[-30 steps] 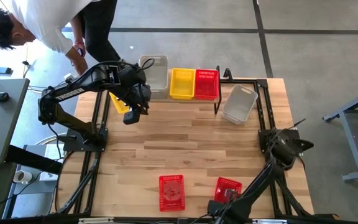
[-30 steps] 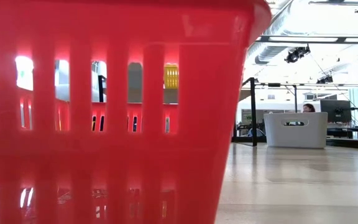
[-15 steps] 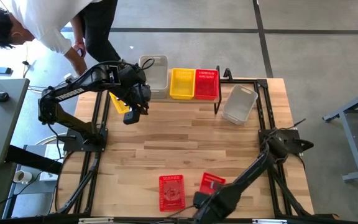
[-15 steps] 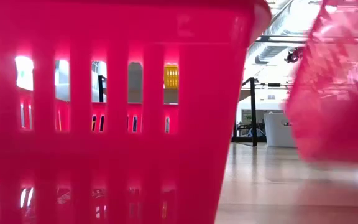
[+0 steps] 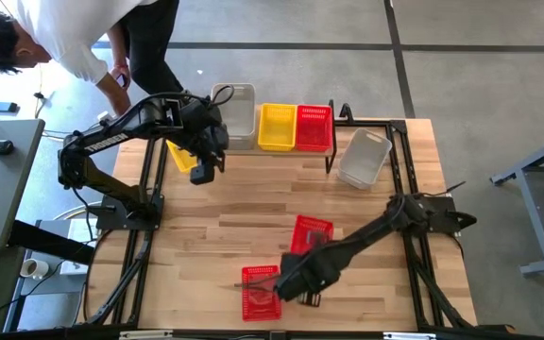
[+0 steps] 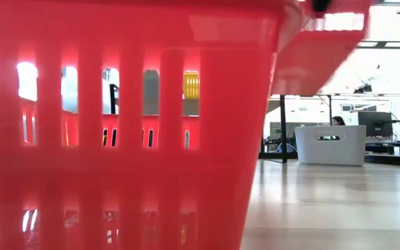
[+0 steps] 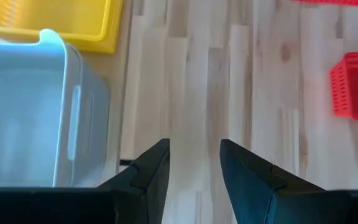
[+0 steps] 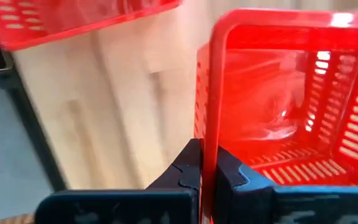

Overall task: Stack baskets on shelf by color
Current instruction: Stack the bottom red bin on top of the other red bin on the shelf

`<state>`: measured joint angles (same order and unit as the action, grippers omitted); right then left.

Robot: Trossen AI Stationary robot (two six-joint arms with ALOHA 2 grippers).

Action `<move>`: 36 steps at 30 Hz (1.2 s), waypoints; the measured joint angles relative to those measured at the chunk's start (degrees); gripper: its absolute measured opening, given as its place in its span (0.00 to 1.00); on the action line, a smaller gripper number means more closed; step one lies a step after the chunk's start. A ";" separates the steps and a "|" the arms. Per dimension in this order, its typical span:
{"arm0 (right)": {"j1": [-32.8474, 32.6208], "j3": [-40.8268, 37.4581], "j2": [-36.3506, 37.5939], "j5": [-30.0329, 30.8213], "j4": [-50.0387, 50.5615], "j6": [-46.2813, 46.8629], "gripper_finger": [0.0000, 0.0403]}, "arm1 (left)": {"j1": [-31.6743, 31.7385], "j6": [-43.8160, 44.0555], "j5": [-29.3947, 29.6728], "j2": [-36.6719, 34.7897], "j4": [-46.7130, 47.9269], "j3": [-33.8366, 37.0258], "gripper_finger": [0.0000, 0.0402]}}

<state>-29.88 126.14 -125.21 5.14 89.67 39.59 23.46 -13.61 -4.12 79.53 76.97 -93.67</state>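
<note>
On the shelf [image 5: 340, 142] at the far edge stand a grey basket [image 5: 236, 109], a yellow basket [image 5: 277, 126] and a red basket [image 5: 314, 127]. A second grey basket [image 5: 364, 156] lies on the table by the shelf's right end. Another yellow basket [image 5: 181, 156] shows partly under the left arm. My left gripper [image 5: 203, 172] hovers open near the shelf's left end. My right gripper [image 5: 300, 268] is shut on a red basket [image 5: 312, 233] near the table's middle. One more red basket [image 5: 261, 291] sits on its base at the near edge. My right gripper pinches the rim [image 8: 207, 140] of one wall of the red basket, with one finger [image 8: 188, 169] outside the wall and one finger [image 8: 232, 175] inside. In the high view it comes at the basket's near end. The basket [image 6: 325, 48] is lifted clear of the table.
A person in a white top bends over beyond the table's far left corner [image 5: 55, 47]. Black frame rails run along both table sides. The near red basket [image 6: 117, 125] fills most of the low view. Bare wood lies between the shelf and the held basket.
My right gripper has carried the red basket from the near right of the table toward the left and the table's middle, raising it clear of the wood. The basket now hangs beside and above the other red basket at the near edge.
</note>
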 joint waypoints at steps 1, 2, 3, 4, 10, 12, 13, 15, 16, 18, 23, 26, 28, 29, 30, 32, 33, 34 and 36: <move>0.74 1.13 0.00 0.95 0.67 -1.41 0.00 | 0.00 0.01 0.21 0.00 0.23 0.00 0.33; 1.63 1.96 0.22 1.68 0.26 -3.51 0.00 | 0.00 0.04 0.28 0.00 0.40 0.00 0.33; 2.48 2.21 0.84 2.56 -0.04 -5.44 0.00 | 0.00 0.07 0.30 0.00 0.51 0.00 0.33; 3.51 2.76 1.30 3.67 0.01 -6.83 0.00 | 0.00 0.03 0.30 0.00 0.77 -0.01 0.33; 9.49 2.52 5.74 9.32 0.37 -13.71 0.00 | 0.00 0.15 0.30 -0.02 1.27 0.00 0.33; 11.55 2.50 7.52 10.56 0.37 -16.74 0.00 | 0.00 0.15 0.30 -0.04 1.29 0.00 0.33; 12.66 2.48 8.27 11.46 0.37 -18.07 0.00 | 0.00 0.14 0.30 -0.04 1.29 0.00 0.33; 14.83 2.48 9.84 13.12 0.37 -20.73 0.00 | 0.00 0.04 0.30 -0.04 1.29 0.00 0.33; 15.95 2.46 10.57 13.69 0.37 -22.33 0.00 | 0.00 0.00 0.30 -0.04 1.29 0.00 0.33; 18.22 2.46 12.28 15.47 0.36 -25.16 0.00 | 0.00 0.00 0.30 -0.04 1.27 0.00 0.33; 24.72 2.46 15.61 17.44 0.37 -32.57 0.00 | 0.00 0.00 0.30 -0.04 1.24 0.00 0.33; 29.04 2.46 16.70 17.95 0.37 -37.89 0.00 | 0.00 0.00 0.30 -0.09 1.25 0.00 0.33; 31.99 2.46 17.06 17.98 0.37 -41.57 0.00 | 0.00 0.00 0.30 -0.09 1.24 0.00 0.33; 33.54 2.46 17.07 17.67 0.37 -43.33 0.00 | 0.00 0.02 0.30 -0.09 1.23 0.00 0.33; 35.09 2.43 17.07 17.01 0.35 -44.95 0.00 | 0.00 0.06 0.30 -0.09 1.22 0.00 0.33; 37.93 2.37 17.07 15.28 0.37 -47.86 0.00 | 0.00 0.12 0.30 -0.09 1.22 0.00 0.33; 39.41 2.37 17.07 14.61 0.37 -49.39 0.00 | 0.00 0.13 0.32 -0.09 1.22 0.00 0.33; 40.74 2.37 17.07 14.08 0.37 -50.70 0.00 | 0.00 0.13 0.36 -0.09 1.22 0.00 0.33; 43.12 2.37 17.07 13.60 0.37 -52.55 0.00 | 0.00 0.13 0.52 -0.09 1.22 0.00 0.33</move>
<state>13.24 128.51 -108.14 18.75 90.04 -12.96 23.46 -13.47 -3.60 79.44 78.19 -93.67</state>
